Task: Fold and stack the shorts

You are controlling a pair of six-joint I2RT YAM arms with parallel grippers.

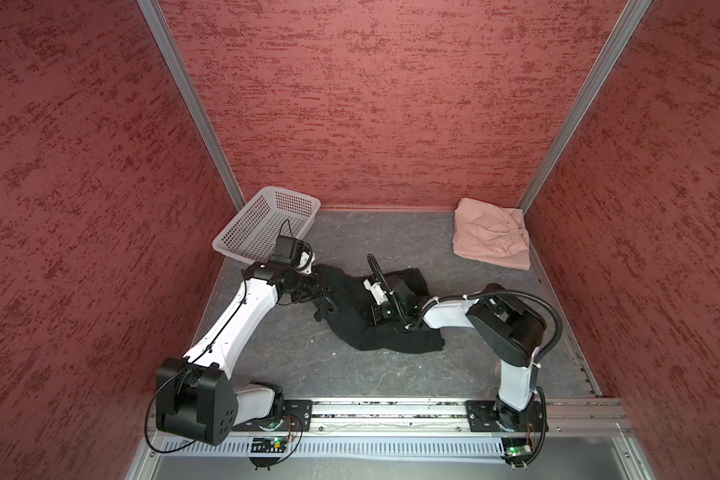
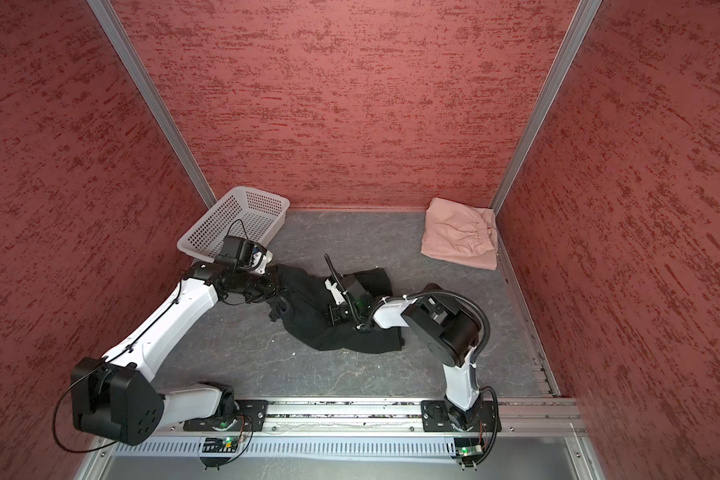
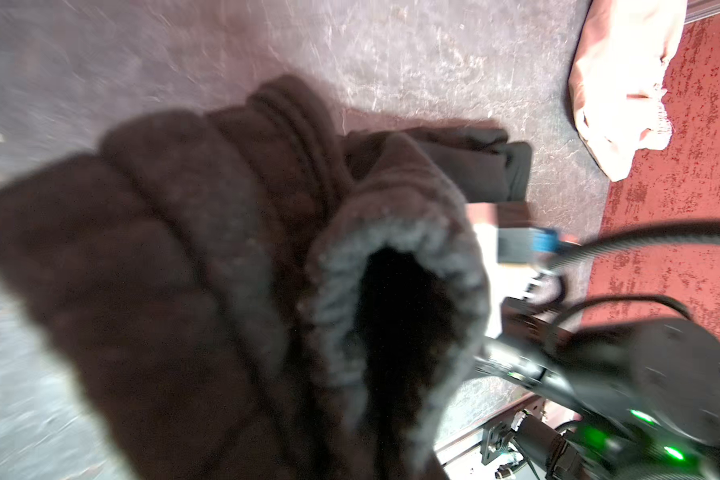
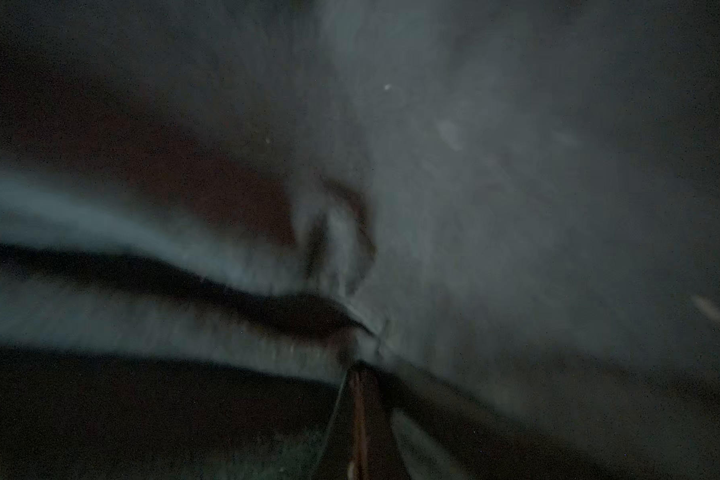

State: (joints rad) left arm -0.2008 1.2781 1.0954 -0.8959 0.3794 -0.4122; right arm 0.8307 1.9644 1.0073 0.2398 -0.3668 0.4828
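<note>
L gripper (image 1: 323,289), R gripper (image 1: 371,318) pinch black shorts (image 1: 391,344), pink shorts (image 1: 489,237) folded

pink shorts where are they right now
In both top views the pink shorts lie folded in the far right corner of the table, apart from the black shorts in the middle.

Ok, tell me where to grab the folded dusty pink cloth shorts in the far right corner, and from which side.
Pinch the dusty pink folded cloth shorts at their near-left corner, coming from the table's middle. They lie flat beside the red right wall, gathered waistband toward it, so that side looks freest.
</note>
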